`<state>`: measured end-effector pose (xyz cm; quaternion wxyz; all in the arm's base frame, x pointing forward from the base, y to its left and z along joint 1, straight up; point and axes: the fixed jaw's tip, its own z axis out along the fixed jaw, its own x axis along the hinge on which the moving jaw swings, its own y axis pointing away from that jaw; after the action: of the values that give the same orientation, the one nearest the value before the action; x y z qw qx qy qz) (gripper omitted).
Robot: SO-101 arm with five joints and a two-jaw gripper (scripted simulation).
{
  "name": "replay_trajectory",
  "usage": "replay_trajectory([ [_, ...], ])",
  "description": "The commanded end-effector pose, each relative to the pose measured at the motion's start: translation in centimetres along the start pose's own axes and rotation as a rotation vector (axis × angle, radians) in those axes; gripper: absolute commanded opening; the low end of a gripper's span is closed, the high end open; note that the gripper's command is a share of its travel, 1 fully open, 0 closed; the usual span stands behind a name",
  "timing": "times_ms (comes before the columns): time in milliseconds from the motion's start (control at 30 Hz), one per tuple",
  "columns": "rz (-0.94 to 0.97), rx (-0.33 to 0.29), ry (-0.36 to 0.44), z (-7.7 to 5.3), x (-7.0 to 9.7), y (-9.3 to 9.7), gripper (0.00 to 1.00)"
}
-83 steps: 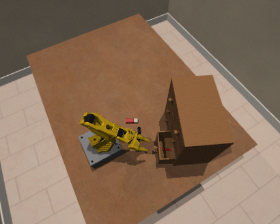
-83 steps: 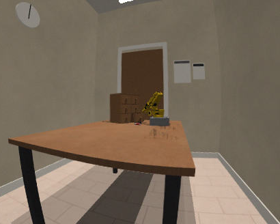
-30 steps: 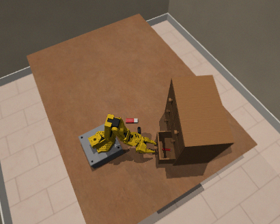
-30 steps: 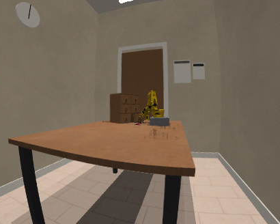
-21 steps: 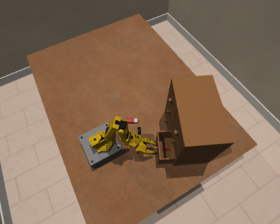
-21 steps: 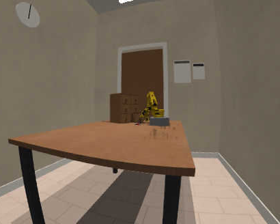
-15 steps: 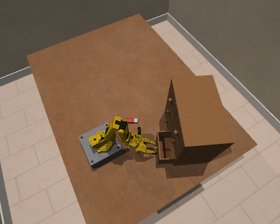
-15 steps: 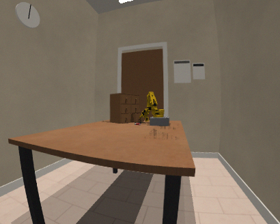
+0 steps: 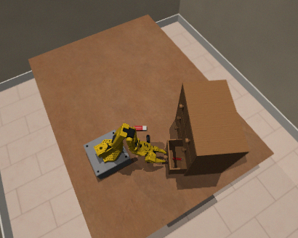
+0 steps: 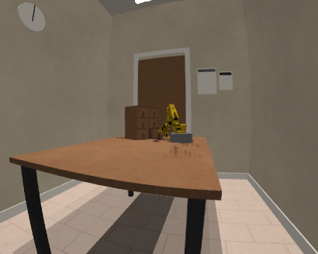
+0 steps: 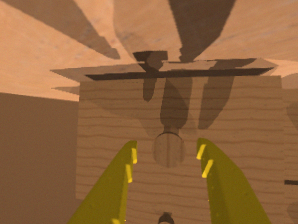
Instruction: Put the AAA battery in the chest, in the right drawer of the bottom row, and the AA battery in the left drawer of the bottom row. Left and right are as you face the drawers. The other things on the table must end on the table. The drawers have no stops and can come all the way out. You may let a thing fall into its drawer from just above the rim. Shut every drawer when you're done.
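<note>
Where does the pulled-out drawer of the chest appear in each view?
Top: the open drawer is at the chest's near corner, with a red item inside.
Exterior: hidden behind the arm, cannot tell.
Wrist: its front fills the centre.
Shared landmark: the gripper at the drawer's knob.

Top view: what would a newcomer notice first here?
The yellow arm stretches from its grey base toward a wooden chest at the table's right side. One bottom drawer stands pulled out with a small red-marked thing inside. The gripper sits partly open, its jaws to either side of that drawer's round knob.
</note>
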<state>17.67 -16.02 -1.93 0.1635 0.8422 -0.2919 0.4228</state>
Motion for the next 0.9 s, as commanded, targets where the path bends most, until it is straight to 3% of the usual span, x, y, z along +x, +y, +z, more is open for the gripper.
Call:
replay_trajectory([
  [0, 0.005, 0.008, 0.005, 0.11, 0.05, -0.25, 0.21],
  [567, 0.004, 0.009, 0.005, 0.13, 0.05, -0.27, 0.21],
  [867, 0.004, 0.009, 0.005, 0.13, 0.05, -0.27, 0.15],
])
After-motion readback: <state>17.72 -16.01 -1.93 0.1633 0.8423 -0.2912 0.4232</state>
